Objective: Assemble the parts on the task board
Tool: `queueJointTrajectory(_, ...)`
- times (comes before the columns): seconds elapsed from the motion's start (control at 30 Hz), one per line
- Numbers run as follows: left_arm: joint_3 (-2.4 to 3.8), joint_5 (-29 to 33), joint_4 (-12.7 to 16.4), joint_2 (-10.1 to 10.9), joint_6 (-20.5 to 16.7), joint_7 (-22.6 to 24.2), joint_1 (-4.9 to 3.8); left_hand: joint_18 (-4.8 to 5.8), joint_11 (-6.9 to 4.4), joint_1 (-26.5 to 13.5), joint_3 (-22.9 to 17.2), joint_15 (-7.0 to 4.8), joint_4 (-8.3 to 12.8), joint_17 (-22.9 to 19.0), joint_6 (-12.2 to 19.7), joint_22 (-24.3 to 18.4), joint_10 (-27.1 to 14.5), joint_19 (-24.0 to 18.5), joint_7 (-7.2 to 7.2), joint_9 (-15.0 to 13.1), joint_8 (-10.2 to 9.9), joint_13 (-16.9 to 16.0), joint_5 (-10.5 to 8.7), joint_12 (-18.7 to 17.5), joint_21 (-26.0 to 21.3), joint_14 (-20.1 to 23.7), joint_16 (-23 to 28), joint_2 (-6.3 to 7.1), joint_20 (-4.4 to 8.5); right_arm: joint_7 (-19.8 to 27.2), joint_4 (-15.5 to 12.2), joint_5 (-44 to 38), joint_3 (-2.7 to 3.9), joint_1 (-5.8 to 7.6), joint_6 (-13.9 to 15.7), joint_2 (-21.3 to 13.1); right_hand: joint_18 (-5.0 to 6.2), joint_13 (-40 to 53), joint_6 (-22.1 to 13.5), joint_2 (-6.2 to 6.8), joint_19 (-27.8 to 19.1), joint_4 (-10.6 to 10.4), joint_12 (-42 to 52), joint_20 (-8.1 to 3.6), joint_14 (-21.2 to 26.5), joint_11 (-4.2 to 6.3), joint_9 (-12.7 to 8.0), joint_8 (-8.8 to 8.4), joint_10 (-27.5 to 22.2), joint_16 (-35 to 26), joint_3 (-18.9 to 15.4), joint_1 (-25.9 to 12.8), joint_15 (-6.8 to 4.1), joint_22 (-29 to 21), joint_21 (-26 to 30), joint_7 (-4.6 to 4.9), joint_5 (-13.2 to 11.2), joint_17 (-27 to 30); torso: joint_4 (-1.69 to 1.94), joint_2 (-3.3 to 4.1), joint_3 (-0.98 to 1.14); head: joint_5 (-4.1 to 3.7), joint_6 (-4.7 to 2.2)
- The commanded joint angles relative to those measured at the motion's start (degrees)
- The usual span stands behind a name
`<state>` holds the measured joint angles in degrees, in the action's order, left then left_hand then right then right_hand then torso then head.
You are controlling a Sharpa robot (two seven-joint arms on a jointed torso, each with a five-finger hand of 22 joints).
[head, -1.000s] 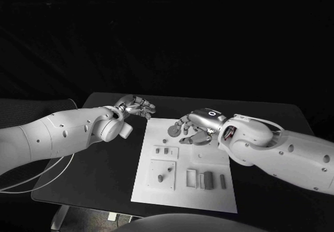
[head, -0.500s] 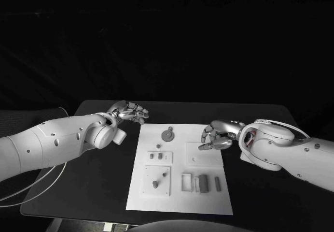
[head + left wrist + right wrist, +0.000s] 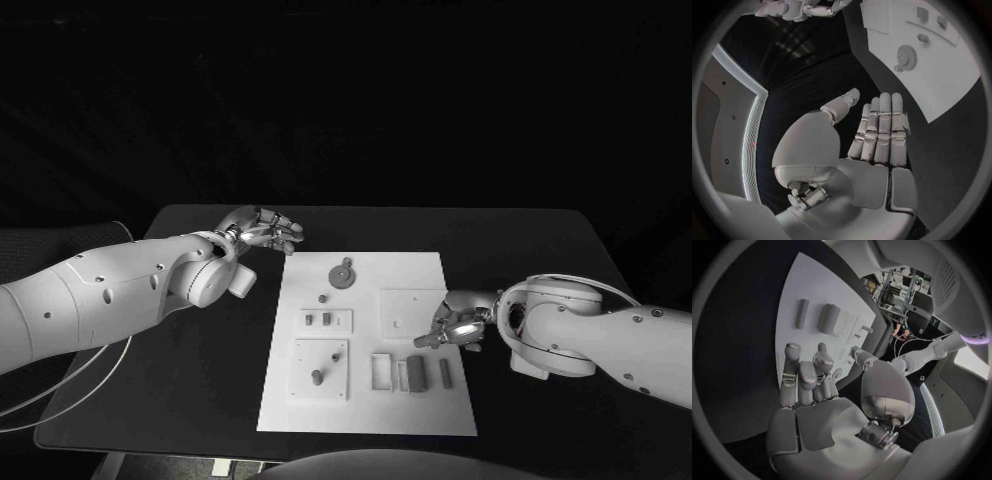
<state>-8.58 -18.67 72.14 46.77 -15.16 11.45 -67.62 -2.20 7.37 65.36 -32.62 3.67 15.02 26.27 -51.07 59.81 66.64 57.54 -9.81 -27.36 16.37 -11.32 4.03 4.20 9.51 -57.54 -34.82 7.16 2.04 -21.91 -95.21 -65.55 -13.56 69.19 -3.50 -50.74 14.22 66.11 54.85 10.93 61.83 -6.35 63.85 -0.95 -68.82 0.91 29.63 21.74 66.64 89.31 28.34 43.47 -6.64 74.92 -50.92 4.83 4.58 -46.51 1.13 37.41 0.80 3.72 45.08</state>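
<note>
Board: the white task board [image 3: 421, 270] was laid flat in the middle of the black table [image 3: 534, 240], its long side running away from the robot.
Parts: a round gear-like piece [image 3: 343, 275] was set at the far end of the board; two small blocks [image 3: 326, 319] were seated in a narrow oblong plate at mid-board; bars [image 3: 415, 373] were laid flat in the near right corner; a small peg [image 3: 317, 377] was stood in the near left plate.
Left hand: the left hand [image 3: 261, 229] was held above the bare table just beyond the board's far left corner, with nothing gripped and the fingers [image 3: 879, 125] stretched straight, side by side.
Right hand: the right hand [image 3: 451, 331] was held over the board's right edge, close to the bars, with nothing gripped and the fingers [image 3: 804, 377] apart and lightly bent.
</note>
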Motion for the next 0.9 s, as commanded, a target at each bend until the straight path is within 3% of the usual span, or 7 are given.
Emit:
queueJointTrajectory(0.03, 0.03, 0.26, 0.38, -0.12, 0.70, 0.44, -0.06, -0.90, 0.15, -0.27, -0.01, 0.10, -0.30, 0.09, 0.42, 0.05, 0.27, 0.44, -0.02, 0.10, 0.35, 0.05, 0.31, -0.08, -0.41, -0.30, 0.29, -0.06, -0.15, -3.55, -0.08, 2.50, -0.07, -0.11, -4.11, 0.07, 0.78, 0.05, 0.91, 0.57, -0.17, -2.33, 0.39, -0.47, -0.76, 0.23, 0.18, -0.05, -0.01, 0.42, -0.05, -1.29, -0.29, 1.19, -0.24, 0.38, -1.16, -0.61, 0.11, -0.02, -0.12, -0.45, 0.37)
queueJointTrajectory(0.2, 0.02, 0.27, 0.53, -0.09, 0.78, 0.38, -0.06, -0.90, 0.15, -0.35, 0.01, 0.11, -0.36, 0.16, 0.43, 0.07, 0.27, 0.44, -0.02, 0.11, 0.36, 0.06, 0.30, -0.09, -0.42, -0.30, 0.35, -0.07, -0.15, -4.00, 0.43, 1.17, -0.33, -1.01, -4.19, 1.13, 0.78, 0.13, 1.24, 1.39, -0.25, -6.25, 1.03, -0.99, -1.32, 0.43, 0.70, 0.00, -0.01, 0.63, -0.03, -1.01, -0.46, 1.26, -0.89, 0.21, -1.36, -2.06, 0.16, 0.02, -0.14, -0.63, 0.55)
queueJointTrajectory(0.4, 0.01, 0.28, 0.66, 0.01, 0.79, 0.38, -0.06, -0.90, 0.15, -0.40, 0.03, 0.11, -0.41, 0.22, 0.43, 0.08, 0.27, 0.45, -0.02, 0.12, 0.36, 0.07, 0.31, -0.09, -0.44, -0.31, 0.40, -0.09, -0.15, -4.03, 1.50, 0.68, -0.45, -3.07, -3.51, 2.97, 0.78, -0.02, 1.40, 1.55, -0.44, -9.93, 1.45, -1.22, -1.62, 0.47, 1.30, -0.11, -0.03, 0.66, -1.42, 1.48, -0.50, 1.20, -1.62, 0.16, -1.35, -2.90, 0.26, 0.07, 0.00, -0.38, 0.98)
queueJointTrajectory(0.9, 0.01, 0.31, 0.92, 0.14, 0.84, 0.37, -0.06, -0.90, 0.15, -0.54, 0.05, 0.11, -0.56, 0.39, 0.45, 0.10, 0.26, 0.45, -0.02, 0.15, 0.37, 0.08, 0.31, -0.09, -0.48, -0.33, 0.53, -0.18, -0.14, -3.89, 3.77, -2.01, -0.46, -4.40, -4.51, 5.23, 0.78, -0.36, 1.53, -1.27, -0.88, -10.08, 1.75, -1.14, -1.61, 0.42, 1.70, -0.58, -0.14, 0.50, -5.65, 5.40, -0.41, 1.13, -2.13, 0.22, -0.44, -3.14, 0.12, 0.05, 0.03, 0.19, 1.66)
